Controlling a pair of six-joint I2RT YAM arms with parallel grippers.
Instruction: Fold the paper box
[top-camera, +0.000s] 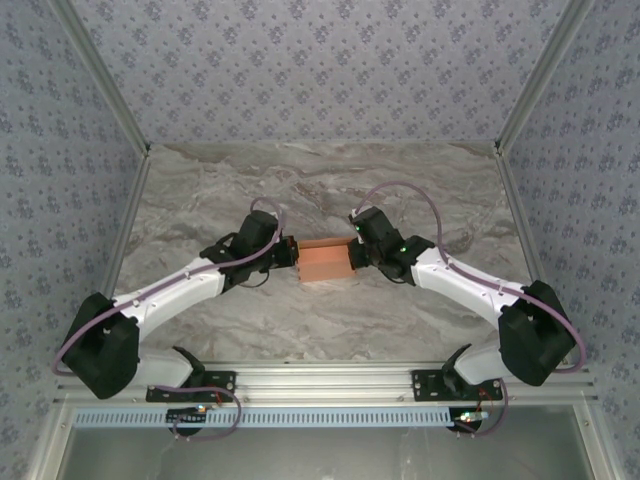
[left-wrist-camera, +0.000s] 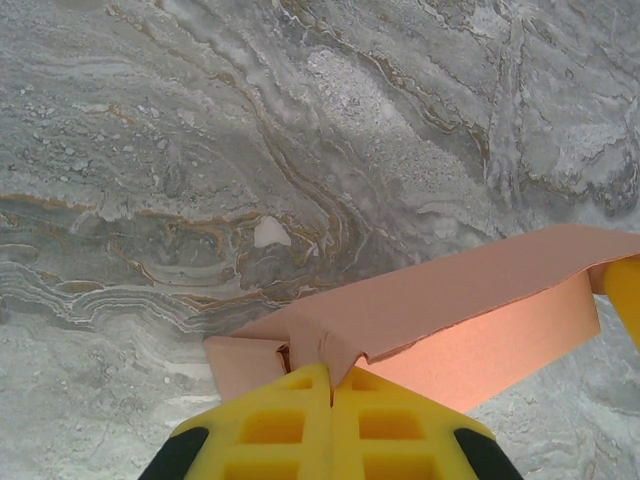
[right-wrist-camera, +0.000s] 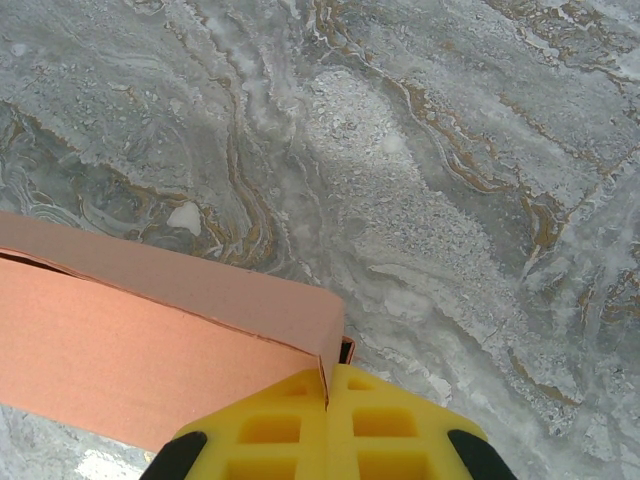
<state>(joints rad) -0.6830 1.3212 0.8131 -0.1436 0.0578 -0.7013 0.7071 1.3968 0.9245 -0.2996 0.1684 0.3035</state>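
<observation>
L gripper (left-wrist-camera: 331, 385) and R gripper (right-wrist-camera: 328, 385) are each clamping fully shut on opposite ends of the paper box (top-camera: 326, 260) stretching between their tips, so pulling apart or twisting unevenly is prob. risking a torn tab or buckled wall.
</observation>
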